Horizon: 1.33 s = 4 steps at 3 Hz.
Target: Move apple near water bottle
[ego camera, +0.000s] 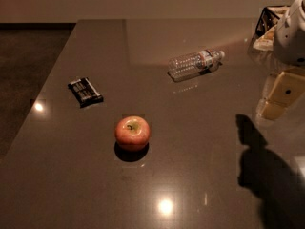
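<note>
The red apple (132,132) with a yellowish top and dark stem stands upright on the dark glossy counter (200,128), left of centre. The clear water bottle (195,63) lies on its side farther back and to the right, its white cap pointing right. Apple and bottle are well apart. My gripper (291,32) is at the far right edge, a white arm part above the counter, level with the bottle and to its right, far from the apple. It holds nothing that I can see.
A flat black snack bar wrapper (85,91) lies at the left, behind the apple. A dark-rimmed holder with items (268,25) stands at the back right. The counter's left edge drops to the dark floor (24,70). The arm's shadow (262,171) falls front right.
</note>
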Each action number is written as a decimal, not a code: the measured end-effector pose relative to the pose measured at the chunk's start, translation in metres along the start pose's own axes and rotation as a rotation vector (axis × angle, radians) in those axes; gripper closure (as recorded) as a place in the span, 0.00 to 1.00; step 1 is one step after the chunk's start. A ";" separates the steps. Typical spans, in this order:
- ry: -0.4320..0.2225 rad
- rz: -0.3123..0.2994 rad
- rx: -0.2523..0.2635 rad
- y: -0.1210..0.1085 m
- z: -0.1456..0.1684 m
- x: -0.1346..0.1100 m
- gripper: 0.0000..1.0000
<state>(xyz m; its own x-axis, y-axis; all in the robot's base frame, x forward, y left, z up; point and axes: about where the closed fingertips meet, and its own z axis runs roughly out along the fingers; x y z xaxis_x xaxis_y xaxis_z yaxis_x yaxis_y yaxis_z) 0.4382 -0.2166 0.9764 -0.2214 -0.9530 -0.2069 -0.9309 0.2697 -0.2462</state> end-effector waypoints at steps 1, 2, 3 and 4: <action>0.000 0.000 0.000 0.000 0.000 0.000 0.00; -0.075 -0.008 -0.005 0.002 0.001 -0.016 0.00; -0.170 -0.066 -0.006 0.015 0.010 -0.056 0.00; -0.239 -0.128 -0.039 0.031 0.032 -0.098 0.00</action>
<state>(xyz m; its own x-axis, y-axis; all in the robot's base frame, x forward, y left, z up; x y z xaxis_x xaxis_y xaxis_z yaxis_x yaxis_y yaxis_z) 0.4404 -0.1102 0.9588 -0.0307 -0.9181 -0.3953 -0.9583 0.1394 -0.2493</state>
